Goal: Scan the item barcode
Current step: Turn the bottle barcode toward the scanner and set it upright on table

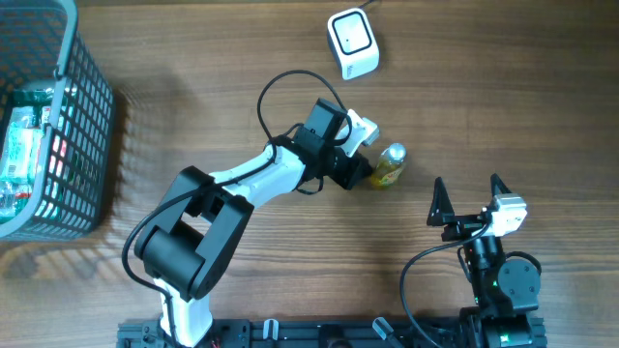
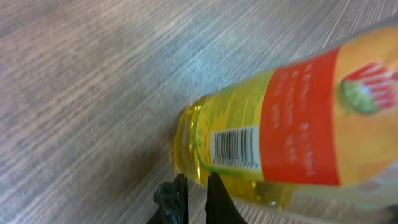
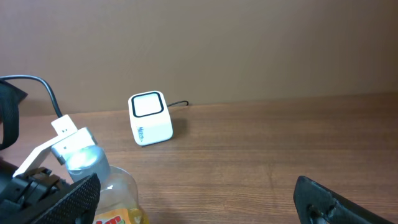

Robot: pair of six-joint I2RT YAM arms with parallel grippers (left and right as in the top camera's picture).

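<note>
Open table [image 1: 503, 106] separates bottle [image 1: 390, 165] and scanner [image 1: 352, 43]; the left arm [image 1: 261, 174] blocks the bottle's left side.

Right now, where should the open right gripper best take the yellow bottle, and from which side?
Probably the round body of the yellow bottle, below the cap, coming from the side of the right gripper. It seems to stand upright, the shut left gripper sits at its far flank, and the barcode faces that way.
</note>
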